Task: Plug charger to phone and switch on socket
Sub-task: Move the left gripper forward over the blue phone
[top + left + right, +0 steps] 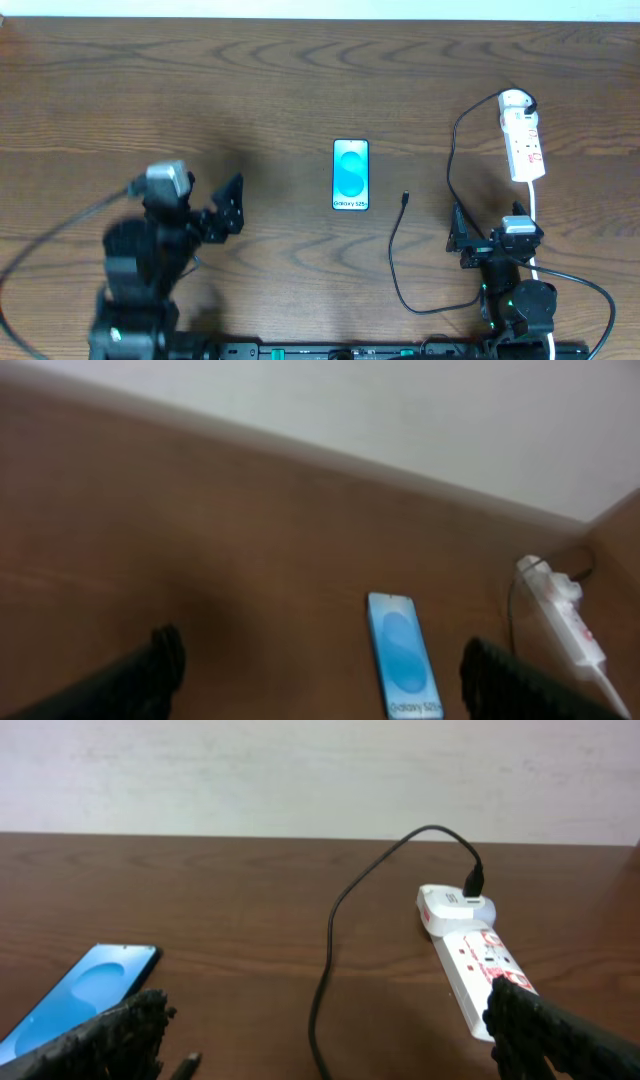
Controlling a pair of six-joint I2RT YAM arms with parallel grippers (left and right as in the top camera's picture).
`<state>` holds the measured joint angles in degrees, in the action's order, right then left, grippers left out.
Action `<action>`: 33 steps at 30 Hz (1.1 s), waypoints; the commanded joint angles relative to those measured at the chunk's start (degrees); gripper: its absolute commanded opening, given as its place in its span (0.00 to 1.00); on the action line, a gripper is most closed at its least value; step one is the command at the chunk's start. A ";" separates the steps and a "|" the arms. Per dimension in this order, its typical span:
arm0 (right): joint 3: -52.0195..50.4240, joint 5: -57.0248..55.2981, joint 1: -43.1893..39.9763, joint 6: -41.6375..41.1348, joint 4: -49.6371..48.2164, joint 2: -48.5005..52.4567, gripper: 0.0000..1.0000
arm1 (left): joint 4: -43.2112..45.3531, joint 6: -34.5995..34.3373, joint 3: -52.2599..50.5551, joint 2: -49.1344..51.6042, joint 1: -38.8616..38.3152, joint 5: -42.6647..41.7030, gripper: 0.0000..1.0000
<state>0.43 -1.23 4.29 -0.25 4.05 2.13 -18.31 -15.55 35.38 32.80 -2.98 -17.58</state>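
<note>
- Left gripper (236, 206): black fingers spread wide, holding nothing. It hangs over the brown wood table (120, 90), left of the slim phone with the light-blue and white screen (350, 175).
- Right gripper (458, 238): spread wide & empty too, on the near side, right of the phone.
- Phone lies flat in the middle, apart from both grippers.
- The long thin black cable (395, 265) has its small black tip (405, 197) just right of the phone, not touching it. At the other end, the black plug (524, 101) looks stuck into the long white power strip (524, 138) w/ small red switches (490, 960), far right.
- Risk 1: the tip is tiny & lies flat. Fingers could miss it or nudge it away, b/c the cable is light & bendy.
- Risk 2: the cable runs right beside the right gripper. A move could hook it & tug the plug out, or drag the power strip.
- Risk 3: the phone is loose on smooth wood. Pushing the tip in could slide it, unless the other gripper holds it.
- Risk 4: can't tell which way up the tip is. Wrong way = no fit, maybe a scratch.
- Risk 5: the red switches are small & close together. A wide finger could hit the wrong one or shove the power strip, since only its white cord (537, 215) holds it.
- Can't tell if a switch is on or off, too small.
</note>
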 commanded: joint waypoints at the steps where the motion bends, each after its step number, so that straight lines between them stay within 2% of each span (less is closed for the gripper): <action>1: -0.11 0.09 -0.35 -0.13 0.22 -0.35 0.99 | -13.51 3.28 15.89 13.46 0.28 -0.92 0.89; 3: -0.11 0.09 -0.35 -0.13 0.22 -0.35 0.99 | -21.44 3.23 22.97 20.33 0.28 -3.23 0.90; 5: -0.13 0.09 -0.35 -0.13 0.24 -0.35 0.99 | -25.38 2.58 27.65 25.64 0.28 -8.90 0.90; 9: -0.13 0.09 -0.35 -0.13 0.22 -0.35 0.99 | -23.50 1.51 29.11 32.33 0.26 -23.67 0.90; 11: -0.11 0.09 -0.35 -0.13 0.22 -0.35 0.99 | -22.88 1.03 29.11 34.60 -0.26 -25.73 0.90; 14: -0.11 0.09 -0.35 -0.13 0.22 -0.35 0.99 | -24.37 -1.86 29.16 37.33 -2.23 -23.12 0.90; 19: -0.11 0.09 -0.35 -0.13 0.24 -0.35 0.99 | -30.93 -5.57 32.87 41.11 -8.02 -9.42 0.90; 22: -0.11 0.09 -0.35 -0.13 0.22 -0.35 0.99 | -38.66 -6.25 40.13 45.44 -11.74 -1.81 0.90; 29: -0.11 0.09 -0.35 -0.13 0.22 -0.35 0.99 | -56.48 -6.21 62.62 61.24 -17.18 7.74 0.90; 33: -0.11 0.09 -0.35 -0.13 0.22 -0.35 0.99 | -62.55 -6.23 74.03 70.62 -19.43 9.35 0.90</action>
<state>0.40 -1.21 4.29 -0.25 4.03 2.13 -78.89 -21.23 102.98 98.00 -21.02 -12.93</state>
